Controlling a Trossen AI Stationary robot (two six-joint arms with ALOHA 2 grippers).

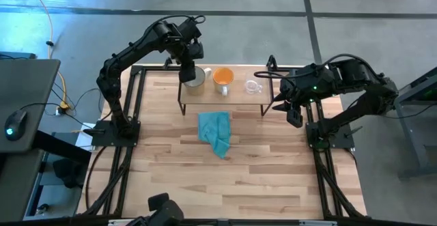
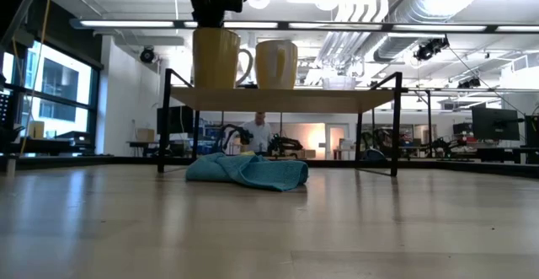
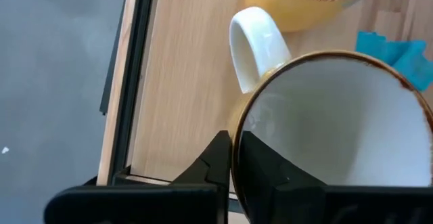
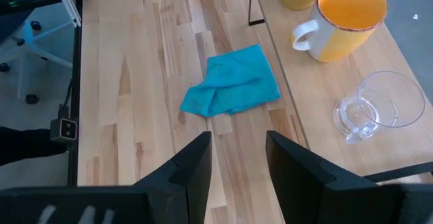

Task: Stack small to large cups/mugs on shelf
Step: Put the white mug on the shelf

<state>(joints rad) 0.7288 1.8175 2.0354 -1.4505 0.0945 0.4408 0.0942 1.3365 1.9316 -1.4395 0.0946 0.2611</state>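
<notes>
Three vessels stand in a row on the low wooden shelf: the pale cream-grey mug at its left end, the orange mug in the middle, and the clear glass cup to the right. My left gripper is above the cream-grey mug and shut on its rim. In the low view the cream-grey mug stands upright with its base on the shelf. My right gripper is open and hovers over the table off the shelf's right end, touching nothing. My left gripper pinches the cream-grey mug's rim on the side next to the handle. One finger is outside the wall and the other inside. The fingers come from above, pointing down. The mug stands upright, its base on the shelf.
A crumpled teal cloth lies on the table in front of the shelf. The shelf stands on thin black legs. The near half of the wooden table is bare wood. A person shows far off in the room behind.
</notes>
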